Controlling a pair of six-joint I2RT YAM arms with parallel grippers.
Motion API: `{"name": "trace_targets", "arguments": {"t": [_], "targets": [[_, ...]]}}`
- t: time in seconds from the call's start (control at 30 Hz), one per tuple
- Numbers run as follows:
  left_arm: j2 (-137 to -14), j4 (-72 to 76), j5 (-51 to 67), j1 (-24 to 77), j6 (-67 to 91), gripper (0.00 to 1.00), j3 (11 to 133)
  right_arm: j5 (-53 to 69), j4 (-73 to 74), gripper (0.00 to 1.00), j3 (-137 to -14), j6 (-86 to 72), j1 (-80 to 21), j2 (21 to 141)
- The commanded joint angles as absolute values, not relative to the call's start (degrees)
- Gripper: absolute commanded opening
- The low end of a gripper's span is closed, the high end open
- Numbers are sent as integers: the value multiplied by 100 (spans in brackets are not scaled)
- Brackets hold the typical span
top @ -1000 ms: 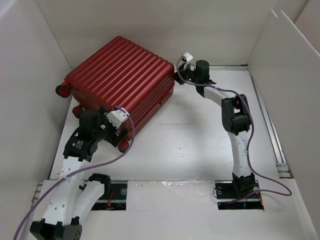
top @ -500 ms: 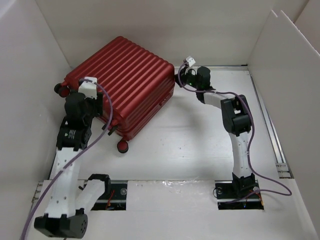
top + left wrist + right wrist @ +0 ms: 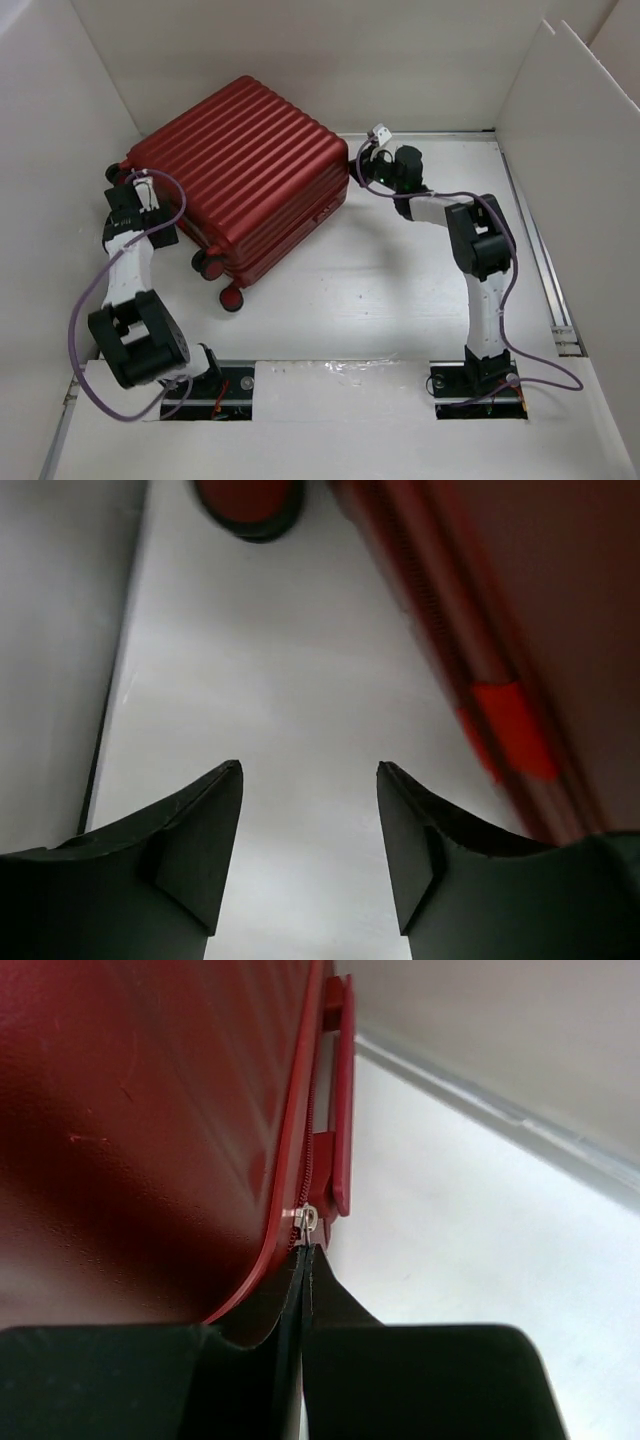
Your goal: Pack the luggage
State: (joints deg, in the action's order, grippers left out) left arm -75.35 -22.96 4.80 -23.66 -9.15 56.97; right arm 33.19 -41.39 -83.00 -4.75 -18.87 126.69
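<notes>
The luggage [image 3: 245, 170], a dark red ribbed suitcase, lies closed on the white table at the back left. My left gripper [image 3: 128, 195] is at its left side, low by the wall. In the left wrist view the left gripper [image 3: 310, 770] is open over bare table with nothing between its fingers, the luggage's edge [image 3: 560, 630] to its right and a wheel [image 3: 248, 505] ahead. My right gripper [image 3: 362, 165] is at the luggage's right corner. In the right wrist view the right gripper [image 3: 305, 1250] is shut on the silver zipper pull [image 3: 308, 1218], beside the red side handle [image 3: 340, 1110].
White enclosure walls surround the table; the left wall [image 3: 60, 150] is close to my left gripper. A white board [image 3: 570, 150] leans at the right beside a metal rail [image 3: 545, 260]. Red wheels [image 3: 230, 297] stick out at the luggage's near corner.
My left arm swung from the luggage's near corner round to its left side by the wall, its jaws narrowing. The luggage shifted slightly. My right gripper stayed shut at the right corner.
</notes>
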Motion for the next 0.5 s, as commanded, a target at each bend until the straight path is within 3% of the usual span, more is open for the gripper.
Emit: {"name": "trace_targets", "arguments": {"t": [0.0,0.17,0.33,0.47], "targets": [[-8161,-1564,1099,-1841,-1659,53,5783,4562,-4824,0,-7622,-896,-2856,11875],[-8885,-1319,1062,-1082,-2284,53,5985,4246,-5273,0,-5832,-949,-3461,10560],[-8571,-1152,1835,-669,-3285,53,5872,3544,-5203,0,-4353,-949,-4516,9195],[-8271,-1256,2346,-247,-4375,59,5818,2517,-4458,0,-3622,-896,-5526,8237]]}}
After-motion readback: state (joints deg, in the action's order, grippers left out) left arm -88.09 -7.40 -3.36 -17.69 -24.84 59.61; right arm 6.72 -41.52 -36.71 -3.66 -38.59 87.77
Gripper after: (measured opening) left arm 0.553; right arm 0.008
